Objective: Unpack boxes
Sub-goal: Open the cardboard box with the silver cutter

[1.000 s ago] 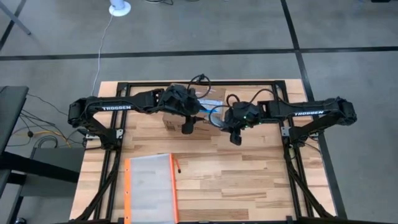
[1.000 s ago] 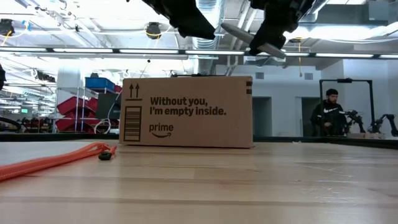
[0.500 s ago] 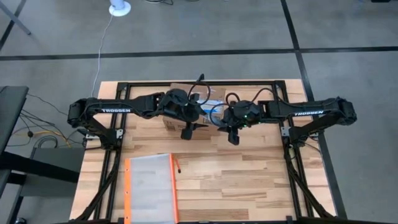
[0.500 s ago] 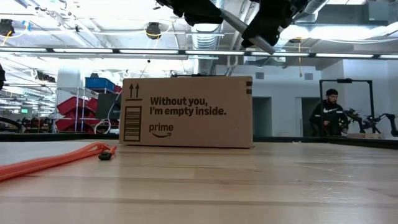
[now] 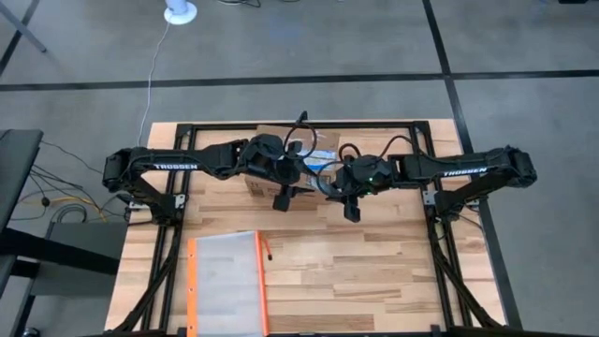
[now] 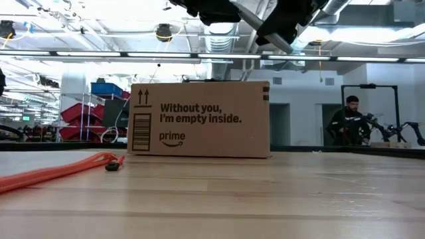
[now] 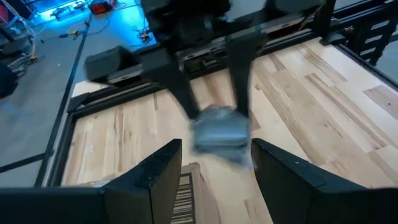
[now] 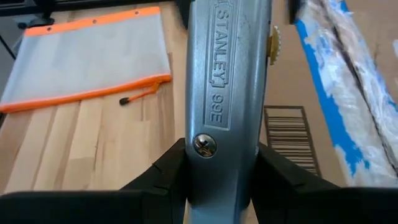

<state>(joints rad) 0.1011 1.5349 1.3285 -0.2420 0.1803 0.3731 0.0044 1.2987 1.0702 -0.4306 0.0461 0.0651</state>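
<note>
The brown cardboard box (image 6: 199,119) stands on the table's far middle, showing its barcode (image 8: 292,130) and blue-and-white tape (image 8: 323,81). My right gripper (image 8: 217,180) hovers above the box's right part (image 5: 351,201), shut on a grey metal utility knife (image 8: 224,81). My left gripper (image 7: 214,180) hangs open above the box's near edge (image 5: 281,194), touching nothing. In the left wrist view the knife (image 7: 221,130) appears beyond its spread fingers. My right gripper pinches the knife's narrow edges (image 8: 208,146) between its two fingers (image 8: 161,174), beside the body screw. The knife runs along the fingers and sticks out past their tips. It is lifted clear, above the box.
A clear pouch with orange edges (image 5: 225,281) lies flat on the table's near left, its orange pull cord (image 6: 53,172) trailing away from the box. Black frame rails (image 5: 178,140) run along the table's far and side edges. Bare wood lies at the near right.
Both grippers have risen above the box. My right gripper has carried the knife upward and slightly toward the table's left, closer to my left gripper. The box and the pouch have stayed in place.
</note>
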